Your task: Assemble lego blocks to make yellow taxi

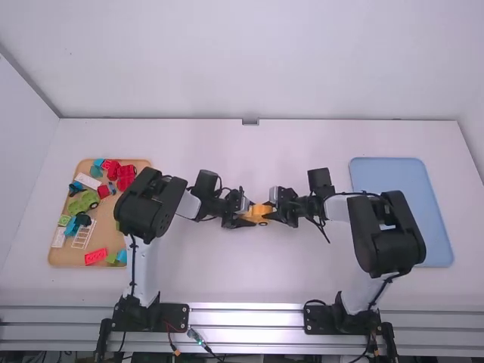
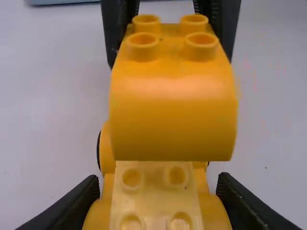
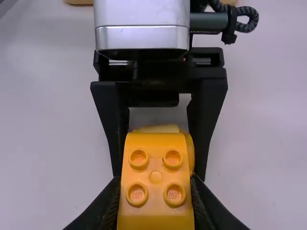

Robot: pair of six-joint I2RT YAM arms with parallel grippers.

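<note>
In the high view, the left gripper [image 1: 243, 218] and right gripper [image 1: 274, 213] meet mid-table at the yellow taxi pieces [image 1: 259, 212]. The left gripper [image 2: 158, 199] is closed around the wheeled yellow car base [image 2: 154, 199], whose pale studded top faces its camera. Beyond that is the curved yellow brick [image 2: 170, 110], four studs up, overhanging part of the base. My right gripper [image 3: 155, 191] has its fingers pressed to both sides of this curved brick [image 3: 155, 189]. Whether brick and base are fully joined, I cannot tell; most of the base is hidden behind the brick there.
An orange-brown tray [image 1: 66, 257] at the far left carries several red, green, blue and white pieces. A blue tray [image 1: 389, 174] lies at the right, partly under the right arm. White table surface [image 1: 249, 265] shows between the arms.
</note>
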